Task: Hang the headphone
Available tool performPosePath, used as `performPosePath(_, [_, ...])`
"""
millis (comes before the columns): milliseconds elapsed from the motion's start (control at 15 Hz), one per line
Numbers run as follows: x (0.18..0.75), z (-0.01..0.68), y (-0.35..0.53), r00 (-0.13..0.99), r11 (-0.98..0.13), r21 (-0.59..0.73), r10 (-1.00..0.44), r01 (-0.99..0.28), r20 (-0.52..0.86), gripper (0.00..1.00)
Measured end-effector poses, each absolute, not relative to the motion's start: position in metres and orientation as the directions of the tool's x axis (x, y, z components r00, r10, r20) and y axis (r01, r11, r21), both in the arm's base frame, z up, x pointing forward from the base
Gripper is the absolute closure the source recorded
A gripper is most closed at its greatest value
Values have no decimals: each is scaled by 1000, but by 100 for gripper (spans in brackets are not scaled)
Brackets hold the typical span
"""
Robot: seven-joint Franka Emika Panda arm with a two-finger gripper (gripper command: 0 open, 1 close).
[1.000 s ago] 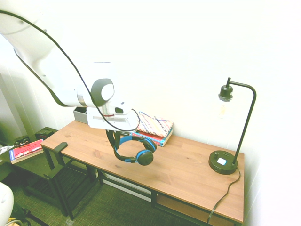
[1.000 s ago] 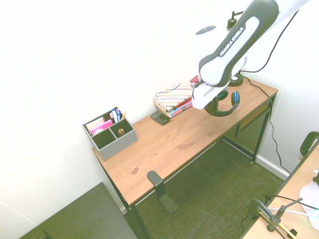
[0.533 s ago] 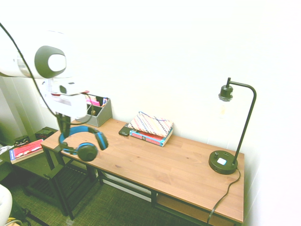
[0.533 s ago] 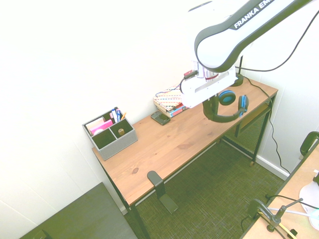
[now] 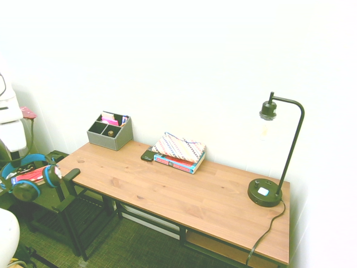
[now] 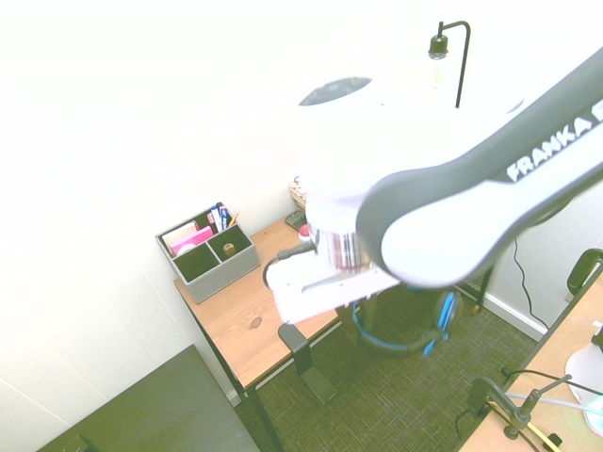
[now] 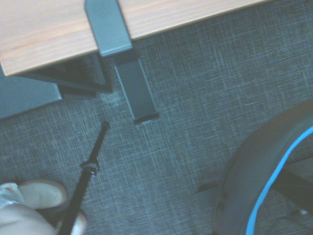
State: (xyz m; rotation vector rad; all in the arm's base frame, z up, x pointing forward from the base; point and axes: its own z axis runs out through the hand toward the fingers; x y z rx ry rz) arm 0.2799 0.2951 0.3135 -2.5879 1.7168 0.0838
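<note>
The headphone point(image 5: 26, 162), blue-and-black with round ear cups, hangs in the air past the desk's left end, above the desktop's height. My gripper point(image 5: 11, 161) is at the picture's left edge and is shut on the headband. A black hook point(image 5: 70, 175) is clamped to the desk's left edge, a short way right of the headphone. In the second exterior view my arm covers most of the desk; the headphone point(image 6: 407, 331) dangles beneath it beside the hook point(image 6: 298, 345). In the wrist view, the headband point(image 7: 254, 181) and the hook point(image 7: 109, 28) show above the carpet.
On the wooden desk point(image 5: 184, 195) stand a grey organizer point(image 5: 110, 133), a stack of books point(image 5: 178, 151), a small dark device point(image 5: 148, 156) and a black lamp point(image 5: 273, 167). A low shelf with a red book point(image 5: 33, 177) sits left of the desk. A shoe point(image 7: 36, 196) shows on the carpet.
My arm has swung left along the desk and upward, carrying the headphone from above the desk's middle to beyond its left end, close to the hook.
</note>
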Motion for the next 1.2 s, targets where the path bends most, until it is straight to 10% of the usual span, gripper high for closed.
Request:
performPosePath(1133, [362, 102, 363, 328, -328, -3, -945, -945, -12, 100])
performPosePath(1200, [364, 97, 364, 328, -328, 0, -945, -945, -7, 0])
